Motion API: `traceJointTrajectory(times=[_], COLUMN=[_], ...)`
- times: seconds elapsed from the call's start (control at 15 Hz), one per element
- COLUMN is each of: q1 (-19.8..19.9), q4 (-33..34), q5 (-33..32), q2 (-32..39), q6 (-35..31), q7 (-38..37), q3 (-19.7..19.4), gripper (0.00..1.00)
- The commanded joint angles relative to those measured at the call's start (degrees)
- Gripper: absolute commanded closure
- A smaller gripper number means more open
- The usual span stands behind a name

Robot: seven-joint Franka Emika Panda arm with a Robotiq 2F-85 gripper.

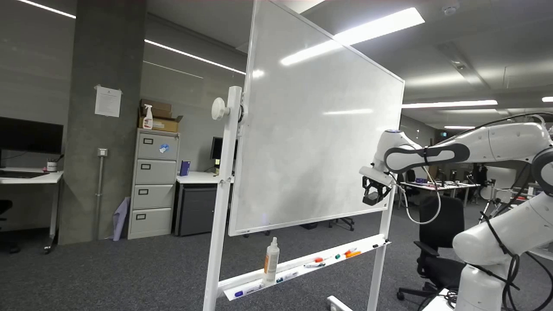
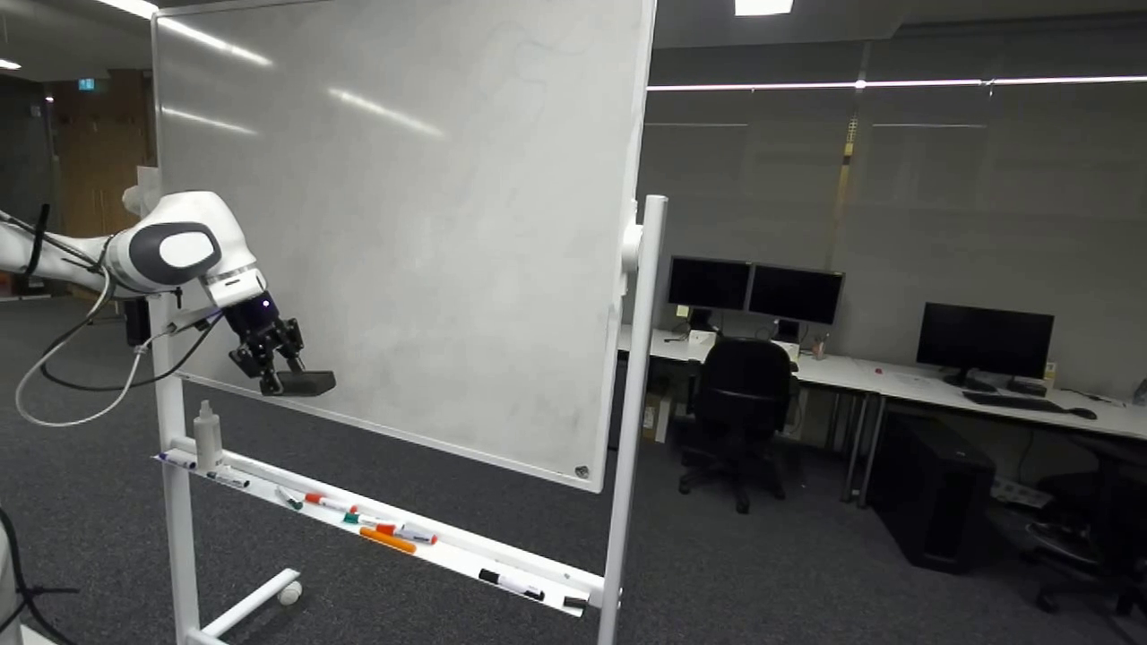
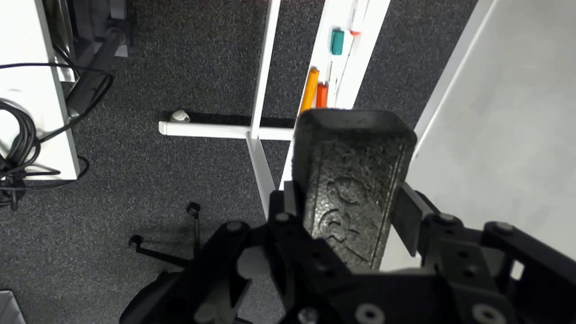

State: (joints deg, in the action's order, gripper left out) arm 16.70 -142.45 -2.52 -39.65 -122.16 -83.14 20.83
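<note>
Black eraser is clamped in the gripper, jaws pressed on its long sides, one end sticking out past the grip (raised marks on its face, can't read them). Eraser hangs in the air by the lower part of the whiteboard, toward the left edge in an exterior view; can't tell if it touches the board. White arm reaches in from the left there.

Below the board, white tray runs across the stand. On it: orange marker lying beside a red-capped marker, black-capped marker near one end, blue-capped marker at the opposite end. Upright bottle on the tray too, near the blue-capped one. Wrist view: coiled cables on a white tabletop, caster by the stand's foot on dark carpet.

Background: grey filing cabinet, cardboard boxes and spray bottle on top; paper sheet on a pillar. Long desk with dark monitors, office chair in front, computer tower underneath.
</note>
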Motion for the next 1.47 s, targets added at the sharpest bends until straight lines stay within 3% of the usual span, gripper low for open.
traceJointTrajectory(times=[0.0, 0.27, 0.53, 0.93, 1.4], q1=[-3.5, -6.3, -7.1, -4.1, 2.5], q4=[0.2, -3.1, -8.2, -13.2, -13.8], q5=[-3.0, -6.7, -13.1, -20.6, -20.7], q2=[5.2, 8.3, 12.1, 18.6, 27.0], q6=[-3.3, -11.3, -23.4, -37.4, -47.7], q7=[-6.6, -12.4, -17.4, -27.0, -31.6], q3=[0.9, 1.5, 3.1, 4.1, 5.0], gripper=[0.69, 0.69, 0.69, 0.69, 0.69])
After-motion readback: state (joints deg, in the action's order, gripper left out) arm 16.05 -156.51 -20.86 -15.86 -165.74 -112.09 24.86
